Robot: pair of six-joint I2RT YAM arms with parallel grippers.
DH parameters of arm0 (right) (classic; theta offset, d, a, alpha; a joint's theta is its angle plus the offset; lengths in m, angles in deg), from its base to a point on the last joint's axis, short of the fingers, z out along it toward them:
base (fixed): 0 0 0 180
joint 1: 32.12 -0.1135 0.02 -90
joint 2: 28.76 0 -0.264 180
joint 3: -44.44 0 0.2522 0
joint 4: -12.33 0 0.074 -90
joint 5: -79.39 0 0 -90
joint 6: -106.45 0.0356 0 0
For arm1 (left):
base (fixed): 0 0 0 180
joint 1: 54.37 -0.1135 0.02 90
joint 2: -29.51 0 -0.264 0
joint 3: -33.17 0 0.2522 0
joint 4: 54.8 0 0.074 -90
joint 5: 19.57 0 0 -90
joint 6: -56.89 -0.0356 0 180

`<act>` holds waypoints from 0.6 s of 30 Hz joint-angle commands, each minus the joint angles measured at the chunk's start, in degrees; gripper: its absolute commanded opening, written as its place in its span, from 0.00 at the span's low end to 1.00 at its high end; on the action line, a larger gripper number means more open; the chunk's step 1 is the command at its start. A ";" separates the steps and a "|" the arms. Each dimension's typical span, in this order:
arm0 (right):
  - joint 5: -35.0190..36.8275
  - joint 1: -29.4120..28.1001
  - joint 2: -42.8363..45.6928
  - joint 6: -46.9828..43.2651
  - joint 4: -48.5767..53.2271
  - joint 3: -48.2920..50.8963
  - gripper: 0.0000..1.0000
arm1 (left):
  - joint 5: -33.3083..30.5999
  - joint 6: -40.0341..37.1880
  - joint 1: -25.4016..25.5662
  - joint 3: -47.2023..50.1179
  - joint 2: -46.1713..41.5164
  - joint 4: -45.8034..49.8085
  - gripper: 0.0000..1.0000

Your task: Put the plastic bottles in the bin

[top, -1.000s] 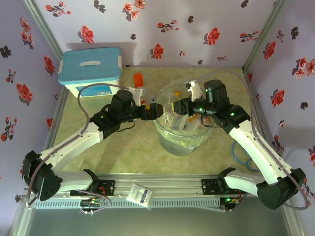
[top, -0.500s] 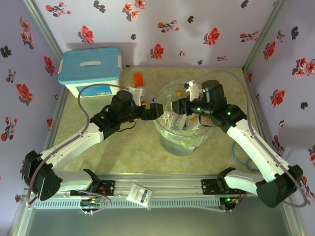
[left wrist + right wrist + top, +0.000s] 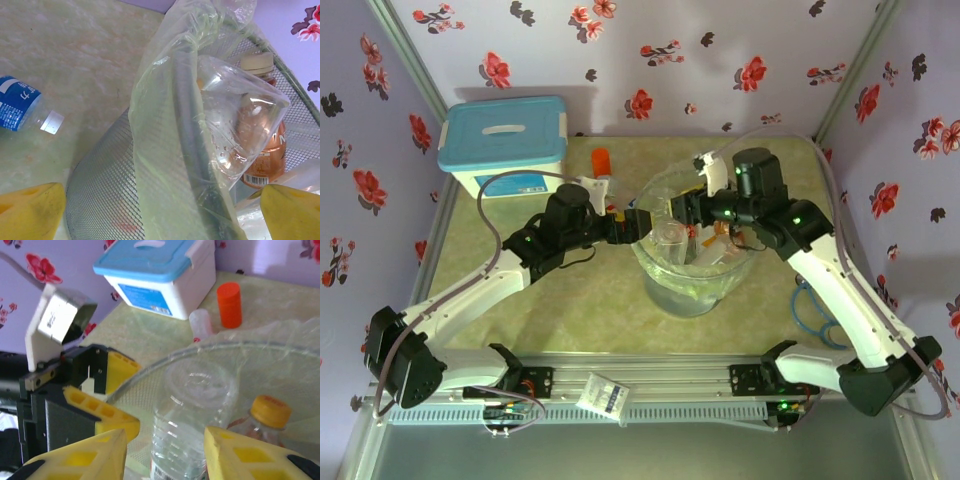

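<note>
The bin is a round grey mesh bucket with a pale green liner, mid-table. My right gripper hovers over its back-left part, open. Its yellow fingers flank an upturned clear plastic bottle standing loose in the bin, with a gap on the left side. An orange-capped brown bottle stands beside it. My left gripper is wide open, its jaws straddling the bin's left rim and liner. A blue-labelled bottle lies on the table outside the bin.
A white box with a blue lid stands at the back left. A short orange cylinder stands near it, a pale bottle lying beside it. A blue cable loop lies right of the bin. A small packet rests on the front rail.
My right gripper has drawn back and up from the bin's middle and its jaws have widened a little. The clear bottle stays in the bin. The left arm has not moved.
</note>
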 commanded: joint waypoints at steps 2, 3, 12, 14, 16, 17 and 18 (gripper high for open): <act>1.03 -2.11 1.89 1.82 1.67 7.90 0.44 | -1.50 -0.29 -0.35 0.58 -0.91 -0.05 1.00; 1.47 -2.25 2.62 2.97 0.61 10.75 0.44 | -1.57 -0.19 -0.51 0.65 -0.95 -0.05 1.00; 3.83 -2.38 3.86 3.44 -2.71 12.19 0.46 | -1.56 -0.36 -1.10 -0.29 -0.97 0.06 1.00; 4.33 -2.29 3.05 1.88 -1.31 8.33 0.49 | -1.57 -0.33 -1.19 -0.69 -1.12 -0.13 1.00; 4.83 -2.22 2.37 0.52 -0.45 4.75 0.55 | -1.56 -0.46 -1.32 -1.28 -1.23 -0.14 1.00; 5.45 -2.19 2.06 -0.01 0.16 2.96 0.58 | -1.57 -0.56 -1.51 -1.59 -1.43 -0.05 1.00; 6.24 -2.07 1.84 -0.70 0.81 1.25 0.60 | -1.57 -0.57 -1.79 -1.91 -1.76 0.04 1.00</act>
